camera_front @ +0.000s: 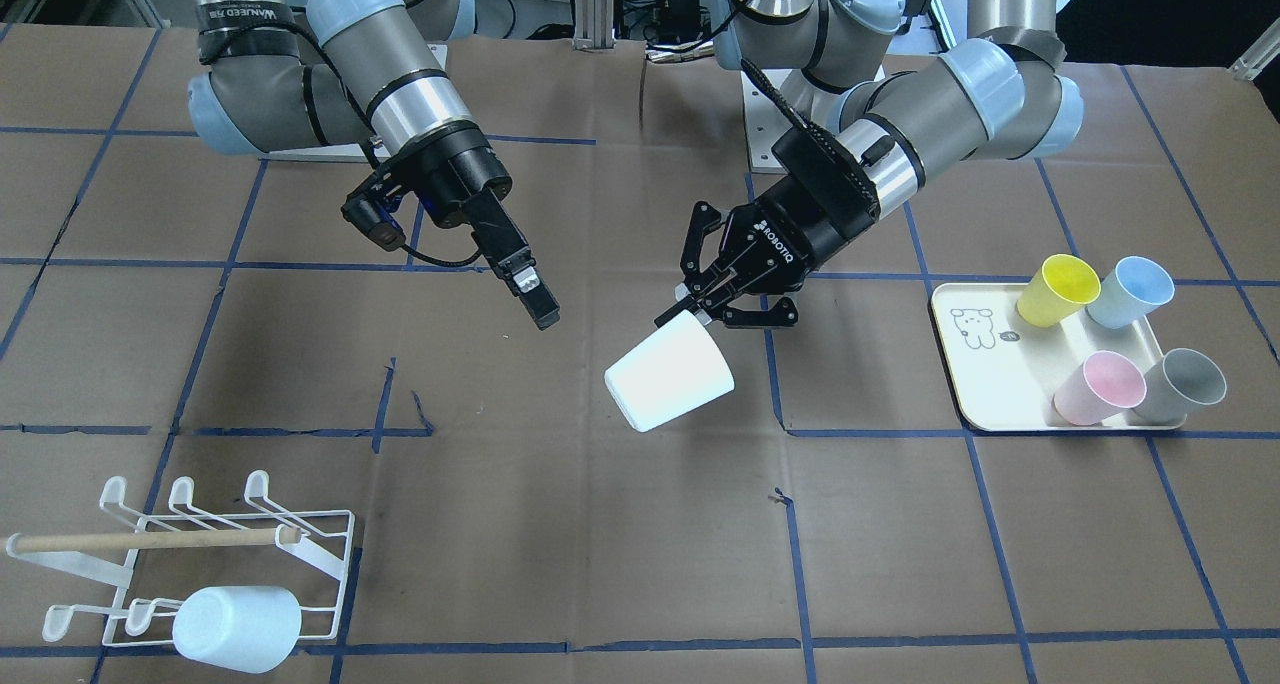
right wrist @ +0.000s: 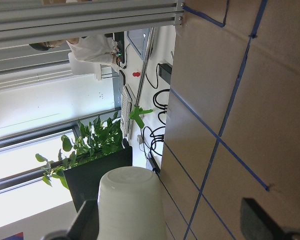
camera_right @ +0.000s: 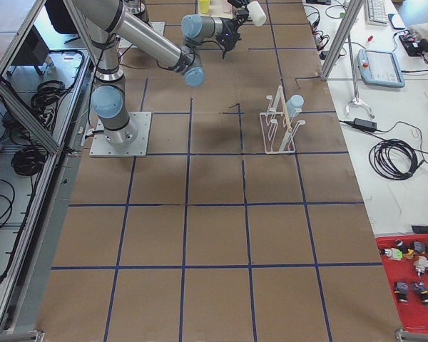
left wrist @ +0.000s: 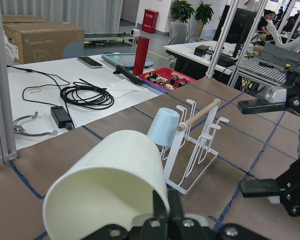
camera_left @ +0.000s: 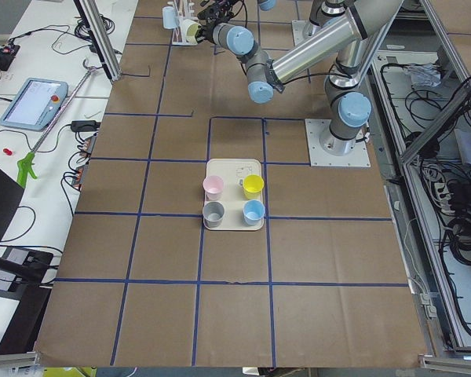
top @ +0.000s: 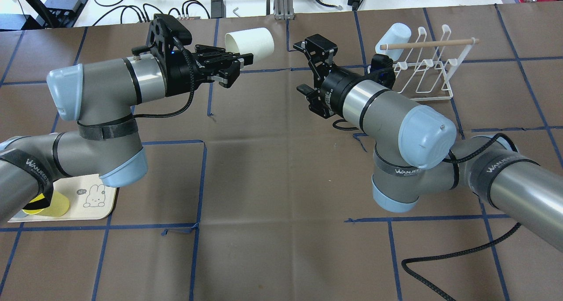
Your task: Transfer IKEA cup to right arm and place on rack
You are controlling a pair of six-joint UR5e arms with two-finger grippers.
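My left gripper (camera_front: 692,310) is shut on the rim of a white IKEA cup (camera_front: 668,374) and holds it tilted above the table's middle; it shows in the overhead view (top: 250,45) and fills the left wrist view (left wrist: 110,185). My right gripper (top: 304,67) is open and empty, a short way from the cup, its jaws facing it. In the right wrist view the cup (right wrist: 132,205) stands between the spread fingers (right wrist: 85,220), apart from them. The white wire rack (camera_front: 200,554) with a wooden dowel stands at the table's edge beyond the right arm (top: 429,67).
A pale blue cup (camera_front: 238,629) hangs on one rack prong. A cream tray (camera_front: 1000,384) on the left arm's side holds yellow (camera_front: 1058,290), blue (camera_front: 1130,292), pink (camera_front: 1098,388) and grey (camera_front: 1185,384) cups. Cables and tools lie beyond the table's far edge (top: 281,1).
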